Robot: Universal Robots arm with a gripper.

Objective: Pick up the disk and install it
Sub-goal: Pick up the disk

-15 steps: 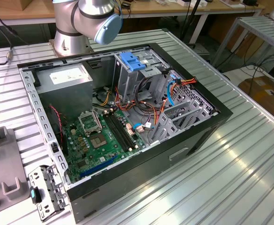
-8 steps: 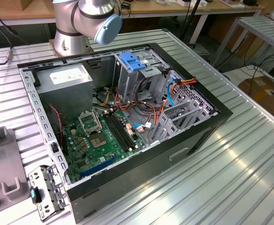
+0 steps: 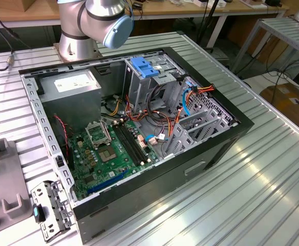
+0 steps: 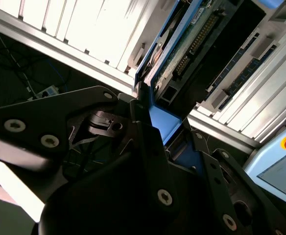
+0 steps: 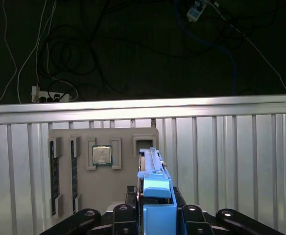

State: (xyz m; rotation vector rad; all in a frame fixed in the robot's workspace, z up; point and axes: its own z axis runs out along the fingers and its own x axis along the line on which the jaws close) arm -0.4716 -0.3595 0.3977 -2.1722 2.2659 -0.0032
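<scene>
grip: pincer (image 5: 155, 215) clamped on disk (image 5: 155, 188), which you see edge-on in its hold | surroundings: tray (image 5: 104, 196) carrying CPU (image 5: 102, 155) lies beyond the pincer tip

Blue-framed disk (image 5: 155, 188), edge-on, gripped.

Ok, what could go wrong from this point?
The gripper holds the disk by one end of its blue carrier, so most of it sticks out and might tilt or slip. In the first wrist view the tray with the processor lies just beyond it; a drop could hit that. In the exterior view, cables crowd the drive cage and could snag it.
</scene>
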